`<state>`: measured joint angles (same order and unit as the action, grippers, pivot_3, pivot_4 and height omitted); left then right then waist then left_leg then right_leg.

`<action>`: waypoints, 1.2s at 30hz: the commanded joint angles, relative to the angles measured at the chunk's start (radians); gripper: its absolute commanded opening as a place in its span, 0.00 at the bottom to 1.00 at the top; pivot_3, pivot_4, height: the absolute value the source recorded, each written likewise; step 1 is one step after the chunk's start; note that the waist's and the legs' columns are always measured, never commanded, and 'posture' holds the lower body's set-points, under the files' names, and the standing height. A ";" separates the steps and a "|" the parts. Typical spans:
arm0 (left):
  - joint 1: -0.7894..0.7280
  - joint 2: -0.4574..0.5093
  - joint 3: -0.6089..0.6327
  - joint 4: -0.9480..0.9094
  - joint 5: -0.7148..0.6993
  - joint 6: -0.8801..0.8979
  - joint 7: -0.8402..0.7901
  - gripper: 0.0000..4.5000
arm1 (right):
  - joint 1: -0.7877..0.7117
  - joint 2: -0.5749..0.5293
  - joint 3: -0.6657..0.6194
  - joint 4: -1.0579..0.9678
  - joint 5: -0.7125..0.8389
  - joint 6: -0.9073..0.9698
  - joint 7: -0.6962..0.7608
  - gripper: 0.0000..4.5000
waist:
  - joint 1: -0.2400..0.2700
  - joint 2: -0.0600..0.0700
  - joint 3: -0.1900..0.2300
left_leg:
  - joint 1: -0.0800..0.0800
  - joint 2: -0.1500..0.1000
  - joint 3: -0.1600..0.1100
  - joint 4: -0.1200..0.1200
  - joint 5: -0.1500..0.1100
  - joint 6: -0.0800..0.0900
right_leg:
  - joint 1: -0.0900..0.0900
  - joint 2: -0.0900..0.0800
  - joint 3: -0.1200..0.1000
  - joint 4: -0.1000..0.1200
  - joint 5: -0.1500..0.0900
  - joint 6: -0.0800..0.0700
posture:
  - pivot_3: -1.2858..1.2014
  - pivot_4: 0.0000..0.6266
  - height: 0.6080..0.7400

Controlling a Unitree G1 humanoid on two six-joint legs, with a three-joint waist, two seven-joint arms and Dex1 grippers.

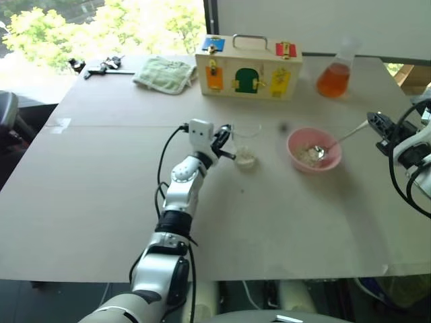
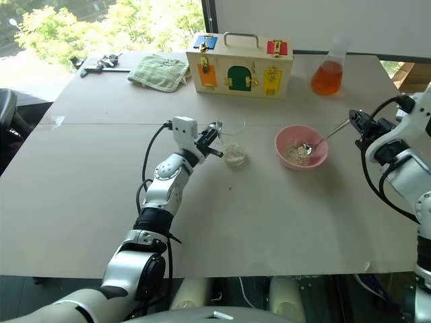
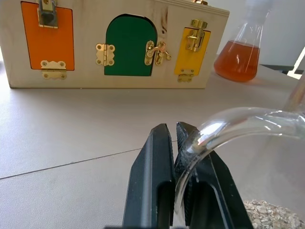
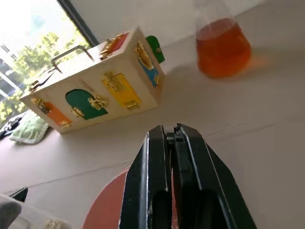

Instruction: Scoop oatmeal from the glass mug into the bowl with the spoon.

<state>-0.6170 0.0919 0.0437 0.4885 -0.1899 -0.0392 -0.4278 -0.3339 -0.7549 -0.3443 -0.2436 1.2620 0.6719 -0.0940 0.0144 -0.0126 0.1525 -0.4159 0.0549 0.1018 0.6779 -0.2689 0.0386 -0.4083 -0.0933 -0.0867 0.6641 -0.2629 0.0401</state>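
While the left gripper (image 1: 225, 142) pinches the glass mug (image 1: 246, 147) by its handle, fingers closed on it, the right gripper's (image 1: 372, 123) fingers clamp the spoon (image 1: 335, 142) at its handle end, its tip resting in the pink bowl (image 1: 314, 149) among oatmeal (image 1: 308, 156). Glass is slick and breakable; the thin handle probably twists easily, so grip firmly, well back.
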 commanded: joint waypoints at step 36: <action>0.028 0.007 0.002 -0.022 0.006 -0.011 0.019 0.02 | -0.356 0.359 -0.032 -0.007 0.483 0.098 -0.324 0.00 | -0.003 0.001 0.000 | 0.000 0.001 -0.002 0.004 0.000 0.001 | 0.003 0.000 -0.003 0.000 0.001 0.000 | 0.52 0.24 1.00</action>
<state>-0.6039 0.0911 0.0434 0.4806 -0.1894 -0.0520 -0.4110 -0.6613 -0.3964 -0.3929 -0.2130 1.7185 0.7782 -0.4236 0.0119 -0.0120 0.1521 -0.4156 0.0556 0.0997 0.6820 -0.2693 0.0392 -0.4048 -0.0933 -0.0897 0.6645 -0.2623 0.0405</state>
